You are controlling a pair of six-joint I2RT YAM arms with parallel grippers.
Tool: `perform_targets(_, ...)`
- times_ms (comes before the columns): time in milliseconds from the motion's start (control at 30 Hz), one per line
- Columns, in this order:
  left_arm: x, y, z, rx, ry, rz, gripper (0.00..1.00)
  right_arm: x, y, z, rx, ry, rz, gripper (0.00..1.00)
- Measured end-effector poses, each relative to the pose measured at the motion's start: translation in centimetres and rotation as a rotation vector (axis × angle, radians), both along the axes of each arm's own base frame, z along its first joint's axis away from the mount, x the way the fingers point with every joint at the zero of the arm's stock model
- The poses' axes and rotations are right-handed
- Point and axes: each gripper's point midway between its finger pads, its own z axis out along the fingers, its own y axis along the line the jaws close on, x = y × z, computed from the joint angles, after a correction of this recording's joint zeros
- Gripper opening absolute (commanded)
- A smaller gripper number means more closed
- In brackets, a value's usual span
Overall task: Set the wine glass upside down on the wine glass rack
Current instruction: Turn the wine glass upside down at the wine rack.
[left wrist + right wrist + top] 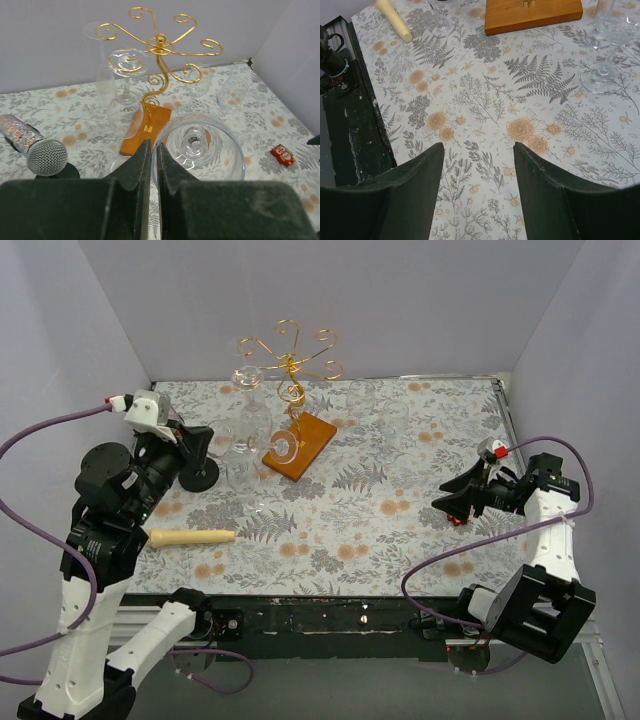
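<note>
Lab booth: plain walls [350,300], floral-covered table [400,530].

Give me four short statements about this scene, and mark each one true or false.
1. The left gripper grips the wine glass by its rim. True.
2. The right gripper holds a glass. False: it is open and empty above the table.
3. The rack stands on a wooden base. True.
4. The microphone is right of the rack. False: in the left wrist view it is on the rack's left.
</note>
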Motion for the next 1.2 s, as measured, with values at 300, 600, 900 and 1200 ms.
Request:
perform_targets(300,-0.6,-4.3,-1.5,-0.027,0.045,-0.219,0.0,-0.7,-0.3,1.5,-0.093,-0.052,-0.069,0.66)
perform_targets(600,-0.8,-8.1,-2.8,-0.11,0.099,-0.406,0.0,-0.8,-0.2,3.0,-0.078,-0.058,-0.117,0.66)
perform_targets(900,-0.5,-10.2,-4.0,-0.166,0.144,-0.496,0.0,-0.8,-0.1,3.0,-0.046,-0.002,-0.13,0.66)
perform_targets(1200,0.1,-11.7,-5.0,-0.188,0.171,-0.529,0.0,-0.7,-0.1,2.7,-0.014,0.062,-0.14,0.65)
